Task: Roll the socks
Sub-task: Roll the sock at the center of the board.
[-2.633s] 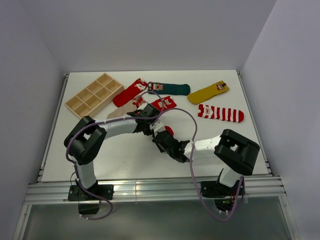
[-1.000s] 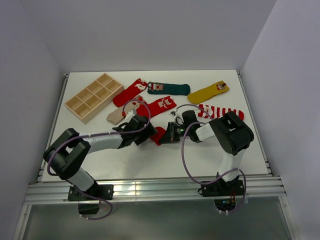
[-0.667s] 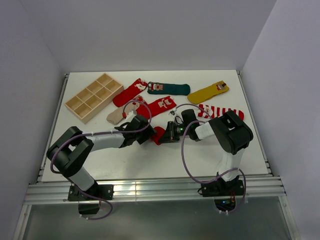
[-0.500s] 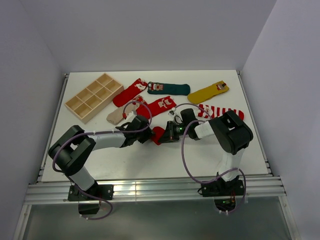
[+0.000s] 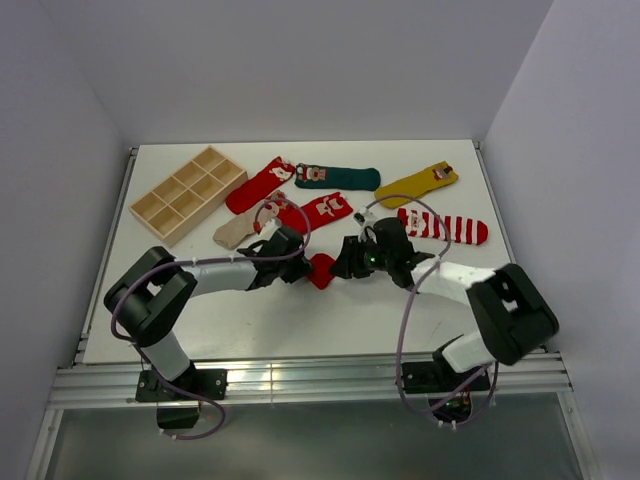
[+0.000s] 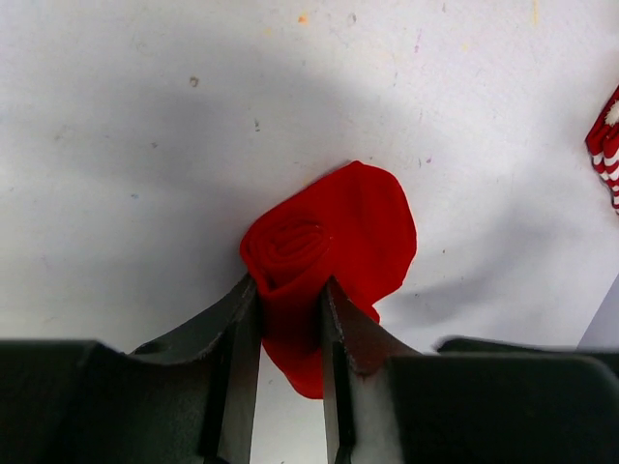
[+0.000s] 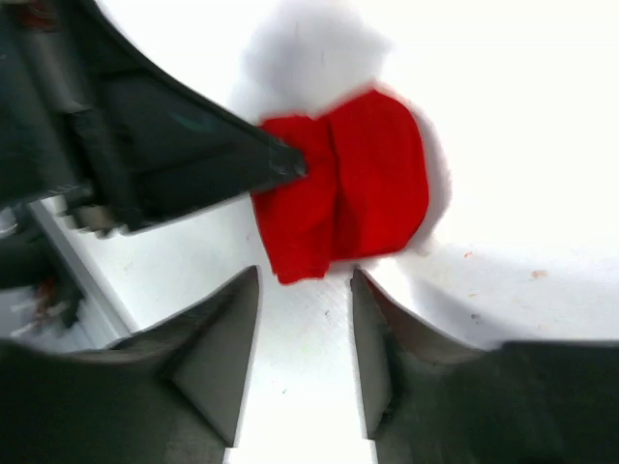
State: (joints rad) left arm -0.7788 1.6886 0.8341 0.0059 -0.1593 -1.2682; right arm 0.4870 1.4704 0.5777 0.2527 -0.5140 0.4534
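A rolled red sock [image 5: 321, 270] lies mid-table. My left gripper [image 5: 301, 268] is shut on it from the left; in the left wrist view [image 6: 288, 290] the roll [image 6: 329, 227] sits pinched between the fingers, with a loose flap to the right. My right gripper [image 5: 346, 264] is open just right of the roll; in its wrist view [image 7: 305, 280] the sock [image 7: 343, 193] lies just beyond the fingertips, apart from them. Other socks lie flat behind: red [image 5: 259, 185], red with patch [image 5: 316, 211], dark green [image 5: 338, 178], mustard [image 5: 417, 185], striped [image 5: 443, 227], beige [image 5: 237, 231].
A wooden compartment tray [image 5: 187, 193] stands at the back left. The left gripper's finger [image 7: 193, 164] shows in the right wrist view, touching the sock. A corner of the striped sock [image 6: 607, 145] shows at the right edge of the left wrist view. Walls close in on three sides.
The right arm's elbow has swung down toward the near right, while its gripper stays beside the roll. The left gripper keeps hold of the rolled red sock.
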